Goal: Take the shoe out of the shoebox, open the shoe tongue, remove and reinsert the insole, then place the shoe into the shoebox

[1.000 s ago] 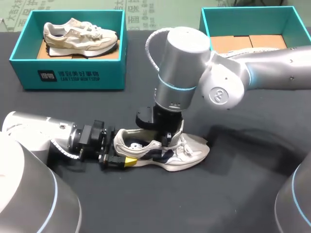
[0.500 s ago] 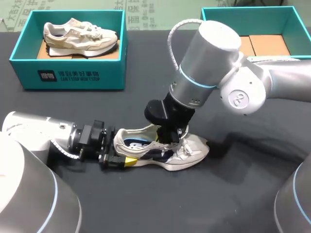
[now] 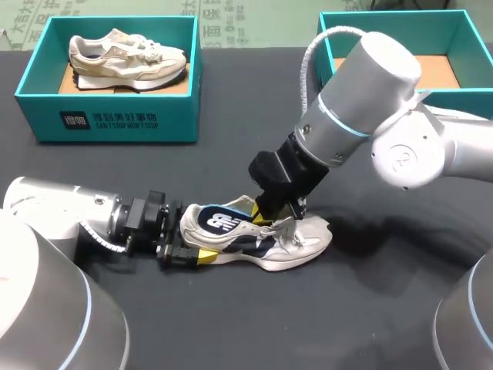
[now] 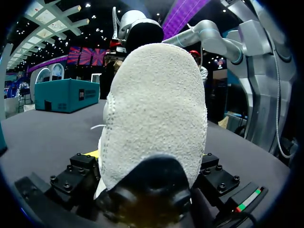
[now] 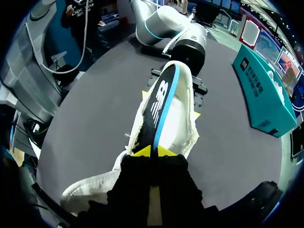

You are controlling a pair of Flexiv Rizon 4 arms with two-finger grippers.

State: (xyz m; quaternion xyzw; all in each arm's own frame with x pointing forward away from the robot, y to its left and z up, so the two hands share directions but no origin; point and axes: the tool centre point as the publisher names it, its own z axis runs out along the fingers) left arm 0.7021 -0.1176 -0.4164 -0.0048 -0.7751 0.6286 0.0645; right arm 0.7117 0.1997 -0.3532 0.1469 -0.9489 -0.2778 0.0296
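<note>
Shoe [image 3: 304, 240] stands on the table [image 3: 231, 324], toe to the right. The left gripper [image 3: 192, 256] clamps its heel [image 3: 189, 223]. The right gripper [image 3: 271, 218] pinches the insole [image 3: 219, 219], which is raised partly out of the shoe.

Left wrist: the heel fills the grasp, pressed from both sides.

Right wrist: the yellow tips [image 5: 142, 152] sit narrowly closed on the insole's end, above the shoe's opening.

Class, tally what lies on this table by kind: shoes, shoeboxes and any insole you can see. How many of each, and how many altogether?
Shoes: 2 (boxed shoe, loose shoe)
Shoeboxes: 2 (left shoebox, right shoebox)
Insoles: 1 (insole, partly lifted out of the loose shoe)
Total: 5
</note>
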